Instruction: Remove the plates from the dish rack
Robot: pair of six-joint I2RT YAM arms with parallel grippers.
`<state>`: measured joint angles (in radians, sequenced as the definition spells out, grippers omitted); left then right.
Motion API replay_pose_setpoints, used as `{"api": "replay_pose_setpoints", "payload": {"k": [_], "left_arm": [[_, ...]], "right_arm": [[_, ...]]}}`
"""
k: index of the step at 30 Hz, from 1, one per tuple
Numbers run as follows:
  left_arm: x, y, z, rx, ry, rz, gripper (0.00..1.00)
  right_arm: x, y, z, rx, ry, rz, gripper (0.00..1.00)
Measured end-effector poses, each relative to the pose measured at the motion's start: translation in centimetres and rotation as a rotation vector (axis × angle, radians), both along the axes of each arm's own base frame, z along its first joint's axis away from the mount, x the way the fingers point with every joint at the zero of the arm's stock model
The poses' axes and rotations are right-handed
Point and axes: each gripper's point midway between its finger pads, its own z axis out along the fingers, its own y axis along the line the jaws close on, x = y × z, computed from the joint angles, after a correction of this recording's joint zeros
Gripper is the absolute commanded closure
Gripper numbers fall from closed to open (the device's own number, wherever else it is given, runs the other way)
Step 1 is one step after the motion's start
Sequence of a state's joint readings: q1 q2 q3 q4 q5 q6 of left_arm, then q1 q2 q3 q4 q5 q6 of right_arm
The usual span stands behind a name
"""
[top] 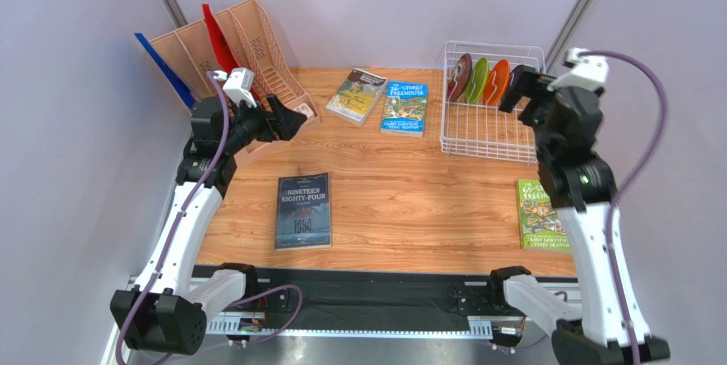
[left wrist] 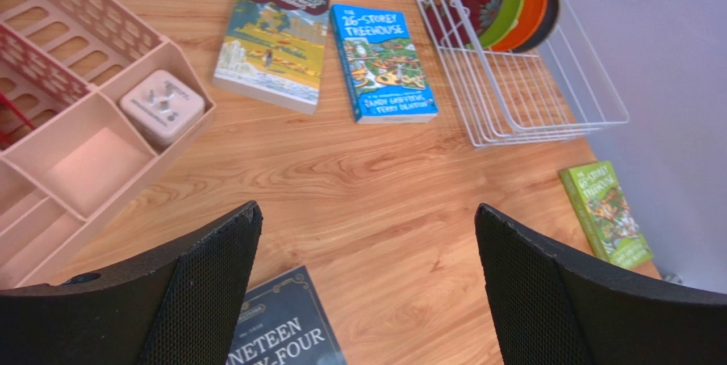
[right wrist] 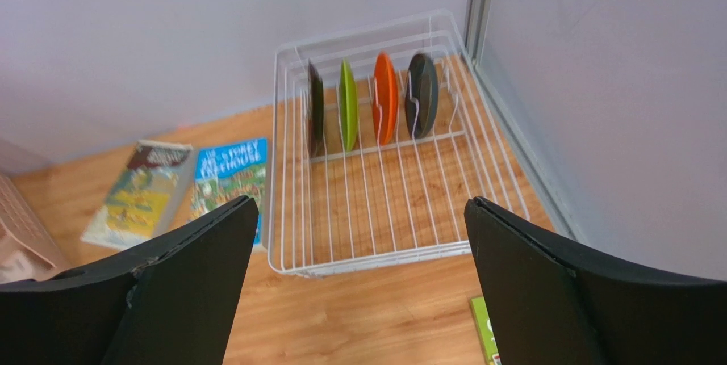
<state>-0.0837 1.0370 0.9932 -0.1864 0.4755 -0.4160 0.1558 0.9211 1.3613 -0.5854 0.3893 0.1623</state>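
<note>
- Plates (right wrist: 385, 98): all four stand on edge in one row at the far end of the rack (right wrist: 367, 264), slotted between the tines. None is out yet, so I read this as the approach to the first pick.
- Right gripper (right wrist: 357, 212): jaws spread wide and empty. It hovers above the rack's near edge, looking along the rack at the row.
- Start with the grey plate (right wrist: 422, 84). It's the end one on the right, with only the orange plate (right wrist: 385, 98) beside it.
- The closing line runs across the plate faces, so you probably need no wrist roll. Just centre on the rim.
- Gaps between plates are narrow. Come down onto the top edge from above, with one finger on each face.
- Lift straight up past the tines and the rack wall before you swing. A tilt would likely knock the orange one.
- Set down on bare table (top: 401, 195) in front of the rack, short of the green book (top: 541, 212).
- Right arm: reared up with the elbow high and the forearm pitched toward the rack.
- Left gripper (top: 286, 118): open and empty, beside the peach organizer (top: 247, 41) and well apart from the rack. Leave it parked.
</note>
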Motion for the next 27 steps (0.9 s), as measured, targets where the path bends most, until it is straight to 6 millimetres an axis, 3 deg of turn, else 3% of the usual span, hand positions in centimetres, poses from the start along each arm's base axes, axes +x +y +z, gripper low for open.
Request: {"api": "replay_pose_setpoints", "payload": {"k": [4, 6, 9, 15, 20, 27], "left_arm": [[0.7, 0.7, -0.7, 0.035, 0.006, 0.039, 0.00], [0.9, 0.9, -1.1, 0.048, 0.007, 0.046, 0.00], [1.2, 1.0, -1.9, 0.058, 0.019, 0.052, 0.00], [2.4, 0.8, -4.5, 0.055, 0.067, 0.047, 0.00], [2.7, -0.3, -8.5, 0.069, 0.119, 0.035, 0.00], [3.7, -4.4, -11.4, 0.143, 0.154, -0.019, 0.00]], "right_arm": [[5.2, 1.7, -5.9, -0.030, 0.193, 0.056, 0.00], [6.9, 2.0, -7.9, -0.047, 0.253, 0.061, 0.00], [9.2, 2.1, -9.3, -0.077, 0.305, 0.057, 0.00], [16.7, 2.7, -8.5, -0.103, 0.299, 0.037, 0.12], [21.6, 3.6, -11.6, -0.108, 0.356, 0.045, 0.19], [27.3, 4.5, -16.7, -0.122, 0.431, 0.055, 0.27]]}}
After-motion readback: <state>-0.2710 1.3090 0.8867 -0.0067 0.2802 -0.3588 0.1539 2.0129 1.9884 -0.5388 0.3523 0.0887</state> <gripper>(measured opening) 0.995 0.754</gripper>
